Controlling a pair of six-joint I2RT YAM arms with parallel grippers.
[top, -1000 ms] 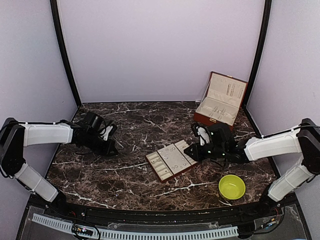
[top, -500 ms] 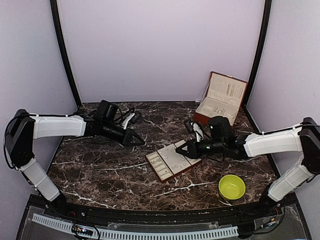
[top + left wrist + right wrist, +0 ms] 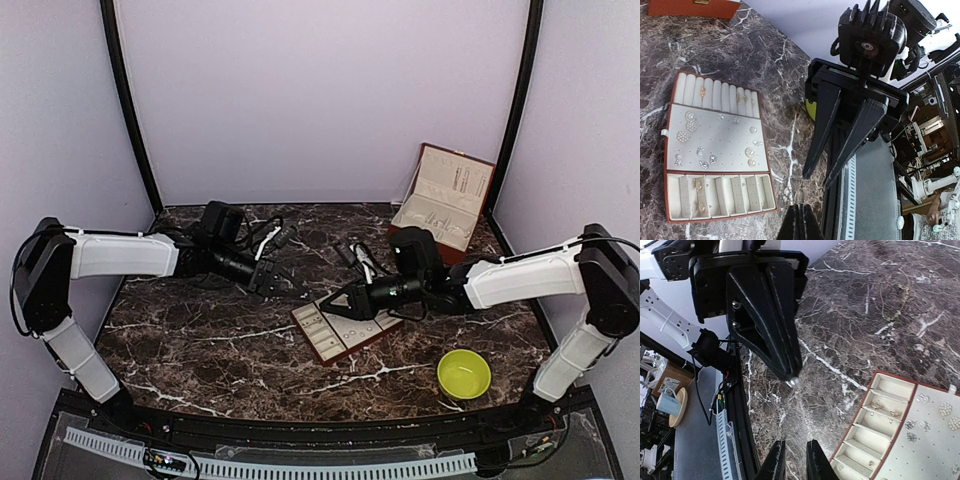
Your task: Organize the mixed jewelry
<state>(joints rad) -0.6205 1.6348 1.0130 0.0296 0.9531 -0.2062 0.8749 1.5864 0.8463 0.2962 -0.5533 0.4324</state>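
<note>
Marble table (image 3: 200,345), dark with white veins.

Top view. Tray (image 3: 322,340) lies open near the middle. Box (image 3: 445,200) stands open at the far right, and bowl (image 3: 464,373) sits near right, well apart from the tray. Left gripper (image 3: 272,282) hangs just left of the tray. Right gripper (image 3: 342,302) is over the tray's far edge. Jewelry (image 3: 352,322) shows only as pale specks on the lining.

Left wrist view. Jewelry (image 3: 682,136) sits in the tray (image 3: 725,142). Studs and small clusters are scattered on the dotted middle panel. A few gold-toned pieces lie in the ring rolls at one end and the slots at the other. Own fingers (image 3: 800,225) are pressed together. Opposite, the right gripper (image 3: 820,179) has its fingers narrowly parted, with nothing seen between them.

Right wrist view. Own fingers (image 3: 775,460) stand a little apart, and the gap is bare. Left gripper (image 3: 790,375) is closed to a point. A bright glint shows at its tip; cannot tell whether it is a piece or a highlight.

Handling, as judged: the pieces are tiny, light, hard and smooth, so they are apt to skid or flick out of a pinch. Best taken one at a time, with the fingertips across the body from straight above. The soft lining should give a little.

Room: the tray's raised rim and partitions block any sideways sweep. The two grippers are near each other at the tray's far-left side, so contact between them is the main risk. Bare marble shows left of the tray and on its near side.
</note>
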